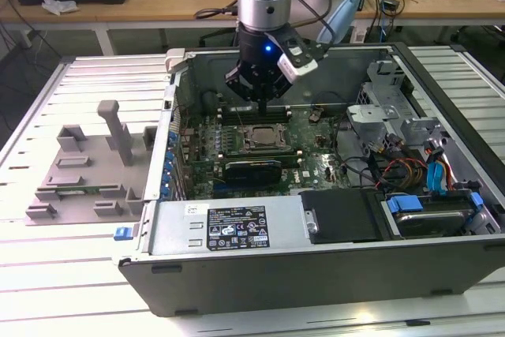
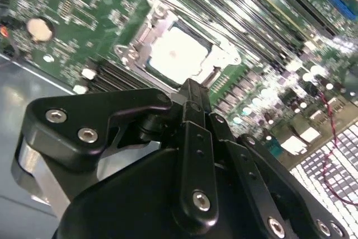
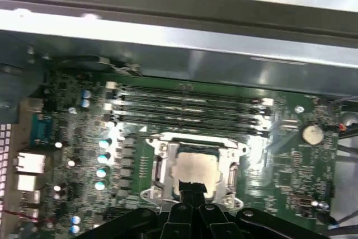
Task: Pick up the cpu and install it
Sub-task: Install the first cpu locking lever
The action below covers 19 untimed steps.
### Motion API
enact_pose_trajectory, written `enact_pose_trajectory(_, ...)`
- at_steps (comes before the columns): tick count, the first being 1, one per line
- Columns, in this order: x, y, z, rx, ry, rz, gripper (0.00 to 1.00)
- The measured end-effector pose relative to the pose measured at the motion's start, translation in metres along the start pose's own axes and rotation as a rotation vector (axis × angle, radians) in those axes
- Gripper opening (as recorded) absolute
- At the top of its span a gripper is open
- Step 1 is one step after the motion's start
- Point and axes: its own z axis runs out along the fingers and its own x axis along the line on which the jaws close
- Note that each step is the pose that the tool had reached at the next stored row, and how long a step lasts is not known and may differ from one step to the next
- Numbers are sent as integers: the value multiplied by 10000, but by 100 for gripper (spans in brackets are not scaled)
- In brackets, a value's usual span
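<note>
Tool [image 1: 262, 106] on the single arm hangs inside the open case [image 1: 316, 282], fingers pressed together with nothing between them, the closed tip pointing down at the cpu [image 1: 264, 138]. The cpu, its silver top catching the light, lies flat inside the metal-framed socket [image 1: 246, 146] on the green board [image 1: 319, 159], and by the look of it is already seated there rather than waiting to be picked up. It sits almost straight beneath the tool. In both wrist views the tool [image 2: 192, 85] [image 3: 193, 187] overlaps one edge of the cpu [image 2: 179, 54] [image 3: 196, 167], while the exterior view shows a gap between them, so the two look apart, not touching. Being square, the cpu offers no long axis; its sides run with the socket's frame. Memory slots [image 3: 187, 107] lie just beside the socket, between it and the case's wall. Outside the case, on the exterior view's left, a grey fixture [image 1: 87, 171] rests on the slatted surface [image 1: 71, 282], well apart from the tool.
</note>
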Motion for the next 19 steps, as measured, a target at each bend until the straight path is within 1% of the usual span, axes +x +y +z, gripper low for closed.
enact_pose_trajectory(1, 82, 8, 0, 2, -18, -1, 11)
enact_pose_trajectory(2, 147, 15, 0, 2, -30, 1, 11)
enact_pose_trajectory(6, 310, 33, -1, 5, -58, -1, 11)
enact_pose_trajectory(7, 379, 40, -1, 7, -69, 0, 11)
enact_pose_trajectory(9, 440, 47, -1, 7, -76, 0, 11)
enact_pose_trajectory(10, 488, 51, -2, 8, -79, 0, 11)
enact_pose_trajectory(12, 542, 57, -1, 8, -82, 0, 11)
enact_pose_trajectory(13, 567, 59, 0, -114, -98, 0, 11)
enact_pose_trajectory(14, 574, 60, 0, -333, -123, 3, 11)
enact_pose_trajectory(15, 577, 61, 0, -491, -140, 6, 11)
enact_pose_trajectory(16, 582, 61, 0, -778, -173, 10, 11)
enact_pose_trajectory(18, 590, 62, 0, -1054, -201, 12, 11)
enact_pose_trajectory(19, 597, 62, 1, -1256, -225, 15, 11)
